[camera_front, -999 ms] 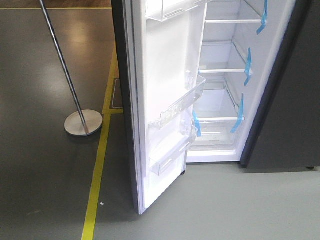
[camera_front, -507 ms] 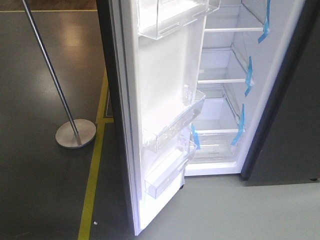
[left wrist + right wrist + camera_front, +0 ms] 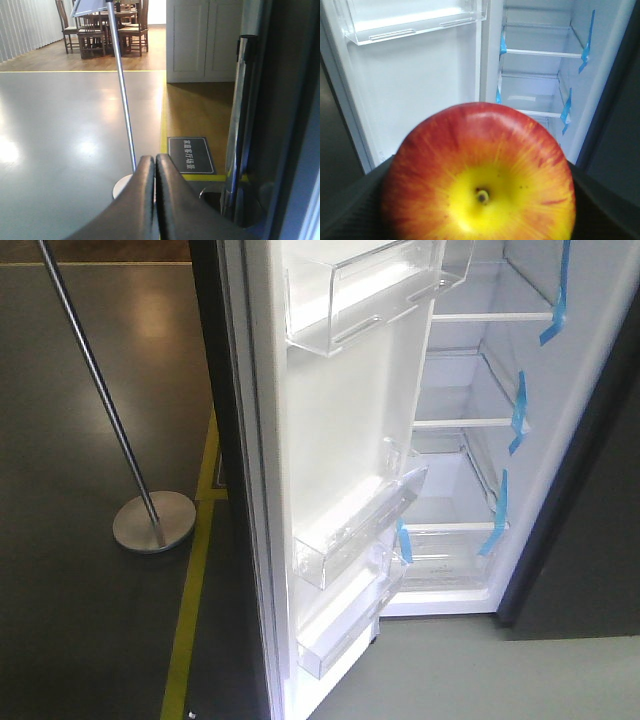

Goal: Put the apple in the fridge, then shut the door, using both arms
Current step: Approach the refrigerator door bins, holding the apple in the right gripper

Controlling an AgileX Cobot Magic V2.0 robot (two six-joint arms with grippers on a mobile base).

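I've rolled closer; the open door (image 3: 345, 430) and the fridge (image 3: 455, 390) loom larger, so reaching in looks near. The right gripper (image 3: 480, 220) clamps the apple (image 3: 479, 175) facing that interior; the left gripper (image 3: 156, 170) is pinched together, empty.

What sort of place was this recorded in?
Probably an indoor lab or demo space dressed as a home: a yellow floor line, blue tape strips on the shelves of the fridge, a stand pole, and dining chairs beyond.
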